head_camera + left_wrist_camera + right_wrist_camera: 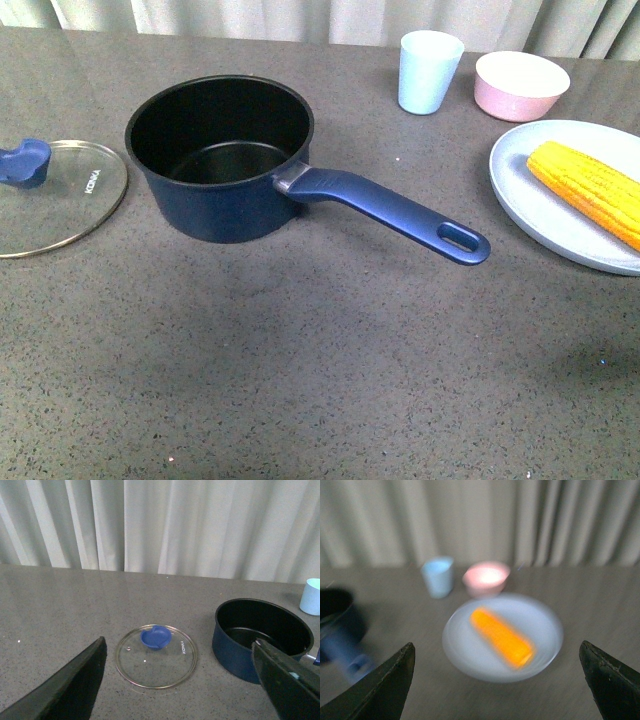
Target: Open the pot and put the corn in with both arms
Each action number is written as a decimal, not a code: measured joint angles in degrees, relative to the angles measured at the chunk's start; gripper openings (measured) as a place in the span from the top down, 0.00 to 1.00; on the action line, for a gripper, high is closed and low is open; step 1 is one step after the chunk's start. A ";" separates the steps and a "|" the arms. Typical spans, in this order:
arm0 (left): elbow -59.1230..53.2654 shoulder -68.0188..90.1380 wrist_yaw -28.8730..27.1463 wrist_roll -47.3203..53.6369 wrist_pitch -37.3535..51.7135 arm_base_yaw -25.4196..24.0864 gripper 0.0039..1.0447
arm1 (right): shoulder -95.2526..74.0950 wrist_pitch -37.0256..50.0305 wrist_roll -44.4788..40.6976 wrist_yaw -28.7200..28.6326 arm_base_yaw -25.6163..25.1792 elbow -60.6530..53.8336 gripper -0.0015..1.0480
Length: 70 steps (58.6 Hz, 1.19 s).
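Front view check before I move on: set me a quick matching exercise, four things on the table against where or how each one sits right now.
Things:
1. pot
2. lid
3. corn
4. cup

States:
A. lying on the plate
B. upright beside the pink bowl
C. uncovered, nothing inside
D. flat on the table, left of the pot

Pairs: 1-C, 2-D, 3-A, 4-B
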<state>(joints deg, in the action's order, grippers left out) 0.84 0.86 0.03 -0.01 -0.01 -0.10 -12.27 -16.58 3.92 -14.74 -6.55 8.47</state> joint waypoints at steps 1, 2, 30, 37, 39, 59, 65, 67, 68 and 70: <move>0.00 0.00 0.00 0.00 0.00 0.00 0.09 | -5.16 -2.54 0.26 -3.61 -2.49 1.95 0.09; 0.00 0.00 -0.04 0.00 0.00 0.00 0.09 | -8.35 -2.56 0.20 -5.31 -4.02 2.73 0.09; 0.00 0.00 -0.04 0.00 0.00 0.00 0.08 | -72.08 30.86 -22.38 -4.28 -6.78 25.35 0.09; 0.00 0.00 -0.04 0.00 0.00 0.00 0.08 | -81.26 30.60 -25.38 -3.32 -3.61 31.63 0.09; 0.00 0.00 -0.04 0.00 0.00 0.00 0.08 | -82.99 30.21 -25.94 -3.10 -2.86 33.14 0.09; 0.00 0.00 -0.04 0.00 0.00 0.00 0.08 | -94.84 27.82 -28.55 -1.31 0.79 44.11 0.09; 0.00 0.00 -0.04 0.00 0.00 0.00 0.08 | -97.13 27.02 -29.27 -0.92 1.09 46.10 0.09; 0.00 0.00 -0.04 0.00 0.00 0.00 0.08 | -97.83 26.82 -29.35 -0.83 1.22 46.64 0.09; 0.00 0.00 -0.07 0.00 0.00 0.00 0.08 | -98.03 26.71 -29.44 -0.85 1.27 46.82 0.09; 0.00 0.00 -0.07 0.00 0.00 0.00 0.08 | -98.68 26.32 -29.64 -0.85 1.38 47.39 0.09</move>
<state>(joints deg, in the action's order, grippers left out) 0.84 0.86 -0.03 -0.01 -0.01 -0.10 -110.96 9.74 -25.71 -15.59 -5.17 55.86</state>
